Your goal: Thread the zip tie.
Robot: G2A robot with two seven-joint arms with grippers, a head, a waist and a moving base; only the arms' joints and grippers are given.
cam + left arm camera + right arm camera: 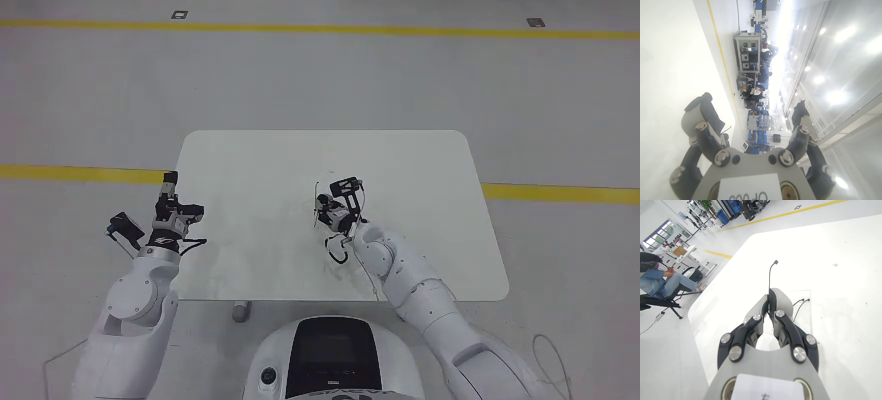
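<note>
I see a pale grey floor (300,80) crossed by yellow lines (300,28), a white table (420,170), bright ceiling lights (836,97) and blue racks (755,136) far off

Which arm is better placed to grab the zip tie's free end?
Probably left: the left gripper is open and empty, while the right gripper is shut on the zip tie, its head end free.

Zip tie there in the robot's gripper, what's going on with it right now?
The right gripper is shut on a black zip tie, holding it above the table with the head end sticking out past the fingertips. The left gripper is open and empty by the table's left edge. Two more ties lie on a clear sheet on the table, under the right gripper.
</note>
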